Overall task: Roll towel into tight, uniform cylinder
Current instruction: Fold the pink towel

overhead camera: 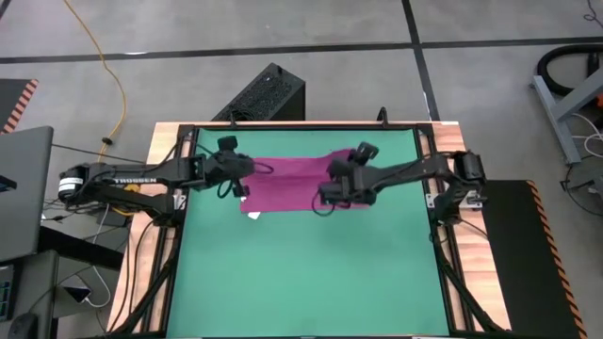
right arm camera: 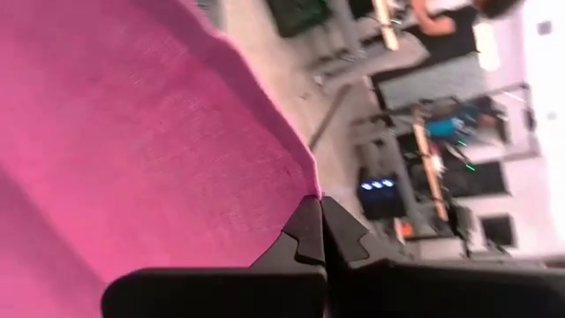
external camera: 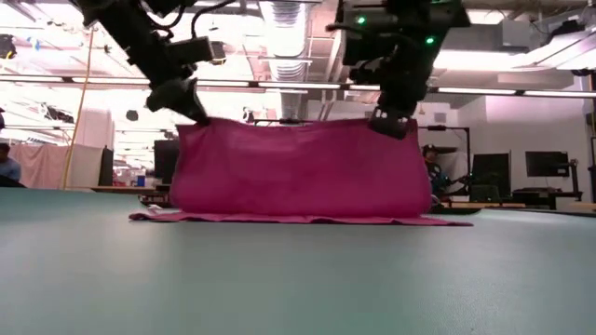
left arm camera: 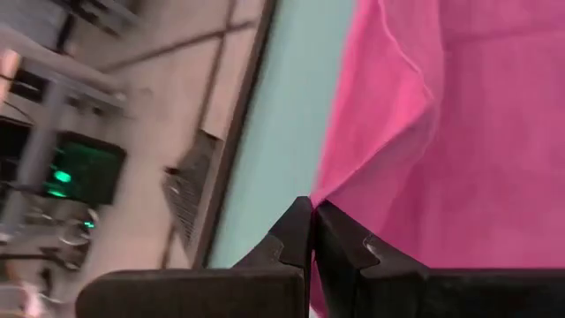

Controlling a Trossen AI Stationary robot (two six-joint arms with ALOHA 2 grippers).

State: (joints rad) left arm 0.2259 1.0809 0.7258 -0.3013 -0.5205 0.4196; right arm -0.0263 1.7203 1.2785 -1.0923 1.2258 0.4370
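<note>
The magenta towel (external camera: 298,167) stands like a curtain on the far half of the green mat (overhead camera: 311,273). Its top edge is held up between my two grippers. Its lower part (external camera: 298,219) lies flat on the mat. A small white tag (overhead camera: 252,215) shows at the towel's near left corner. My left gripper (external camera: 193,113) is shut at the towel's upper left corner, and my right gripper (external camera: 391,124) is shut at the upper right corner. From above, both grippers (overhead camera: 243,181) (overhead camera: 328,195) sit over the cloth. My left gripper pinches the towel's lifted left corner (left arm camera: 323,193) between its two fingertips, slanting down from the left. The cloth hangs below the fingers. My right gripper pinches the lifted right corner (right arm camera: 305,179) at its fingertips, slanting down from the right. The edge between the two corners (external camera: 289,121) runs nearly straight; the bottom stays on the mat.
A wooden frame (overhead camera: 160,160) borders the mat. A black box (overhead camera: 268,92) and a yellow cable (overhead camera: 104,66) lie on the floor beyond the far edge. A laptop (overhead camera: 24,188) sits at the left. The near half of the mat is bare green surface.
</note>
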